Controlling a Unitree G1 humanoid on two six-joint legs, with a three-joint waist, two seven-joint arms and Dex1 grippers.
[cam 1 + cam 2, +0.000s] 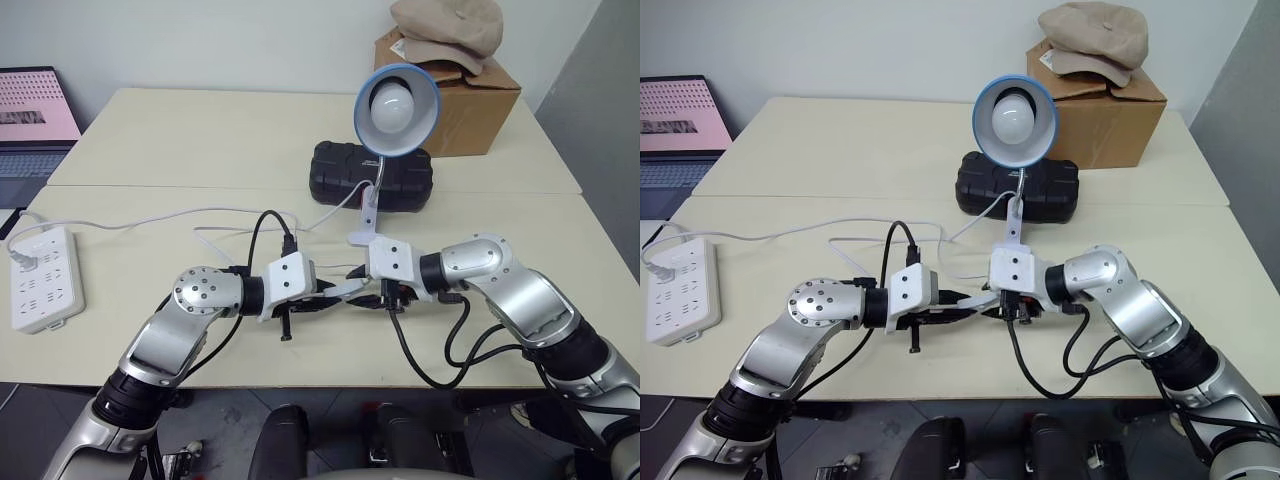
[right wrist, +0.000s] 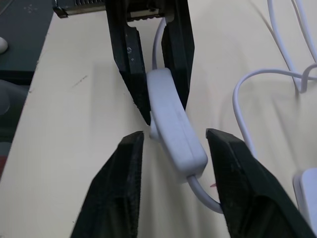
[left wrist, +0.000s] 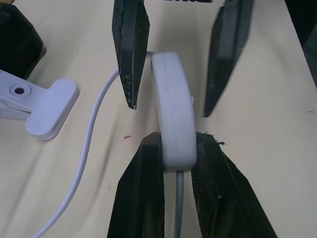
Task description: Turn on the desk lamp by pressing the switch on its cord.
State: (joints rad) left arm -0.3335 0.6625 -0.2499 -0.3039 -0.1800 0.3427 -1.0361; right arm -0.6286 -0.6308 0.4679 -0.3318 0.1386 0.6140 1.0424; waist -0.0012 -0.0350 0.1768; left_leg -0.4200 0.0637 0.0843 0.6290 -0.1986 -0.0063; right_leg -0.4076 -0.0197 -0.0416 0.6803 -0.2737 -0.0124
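The left gripper (image 3: 176,163) pinches one end of the switch (image 3: 173,114) above the table's (image 1: 200,140) near edge. The right gripper (image 2: 173,141) straddles the other end, fingers spread, not clamping. The cord (image 1: 150,220) trails toward nine o'clock to the power strip (image 1: 40,280); the desk lamp (image 1: 396,110) stands at twelve o'clock.

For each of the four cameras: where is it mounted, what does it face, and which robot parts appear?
Left and right eye views: head-mounted, looking down over both arms at the desk lamp and table.
Left wrist view: along the left gripper, shut on the switch.
Right wrist view: along the right gripper, open around it.
Shared: each wrist view shows the switch, cord and the other gripper.
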